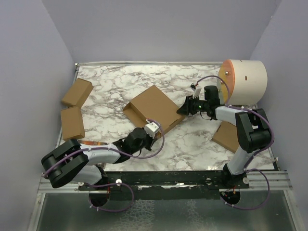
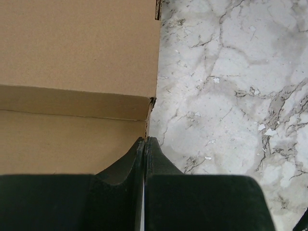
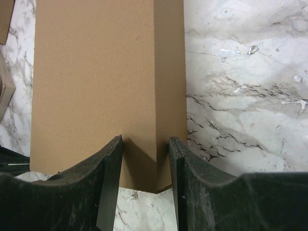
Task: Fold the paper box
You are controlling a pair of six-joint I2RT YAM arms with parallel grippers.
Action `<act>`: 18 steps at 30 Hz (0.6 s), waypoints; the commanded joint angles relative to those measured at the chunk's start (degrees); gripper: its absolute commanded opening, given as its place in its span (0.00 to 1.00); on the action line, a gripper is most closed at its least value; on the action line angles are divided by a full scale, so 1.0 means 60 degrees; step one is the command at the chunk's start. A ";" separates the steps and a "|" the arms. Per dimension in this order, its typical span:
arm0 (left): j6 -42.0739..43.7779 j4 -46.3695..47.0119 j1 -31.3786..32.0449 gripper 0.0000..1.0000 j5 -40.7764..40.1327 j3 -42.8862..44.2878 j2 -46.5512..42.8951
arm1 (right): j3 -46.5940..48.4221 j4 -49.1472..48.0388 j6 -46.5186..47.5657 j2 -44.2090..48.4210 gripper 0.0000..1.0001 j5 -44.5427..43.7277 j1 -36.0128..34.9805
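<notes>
Paper box (image 1: 155, 111) lies mid-worktop (image 1: 120, 79). Along the left edge, well apart from it: far small box (image 1: 77, 92), with nearer small box (image 1: 72, 122) just before it. Third small box (image 1: 226, 136) lies near right, beside the right arm. Cylinder (image 1: 245, 82) sits at the far right corner. Left tool (image 2: 145, 142) is at the paper box's near corner. Right tool (image 3: 145, 144) is at its right corner, one finger on each side of the corner edge.
</notes>
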State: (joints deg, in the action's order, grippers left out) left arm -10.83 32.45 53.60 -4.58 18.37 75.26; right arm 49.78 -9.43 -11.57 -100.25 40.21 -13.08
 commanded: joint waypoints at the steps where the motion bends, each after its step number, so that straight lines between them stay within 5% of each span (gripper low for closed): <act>1: 0.0091 -0.1468 -0.0042 0.00 -0.0758 0.0992 0.0071 | -0.0137 0.0779 0.0508 -0.0480 0.41 -0.0796 -0.0155; 18: 0.0728 0.0889 -0.0034 0.00 0.0020 -0.0719 -0.1191 | -0.0080 0.0869 0.0581 -0.0537 0.41 -0.1019 -0.0184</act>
State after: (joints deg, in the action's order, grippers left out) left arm -8.67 32.29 53.43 -6.04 15.33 69.69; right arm 50.33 -9.74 -11.14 -100.51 39.31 -13.85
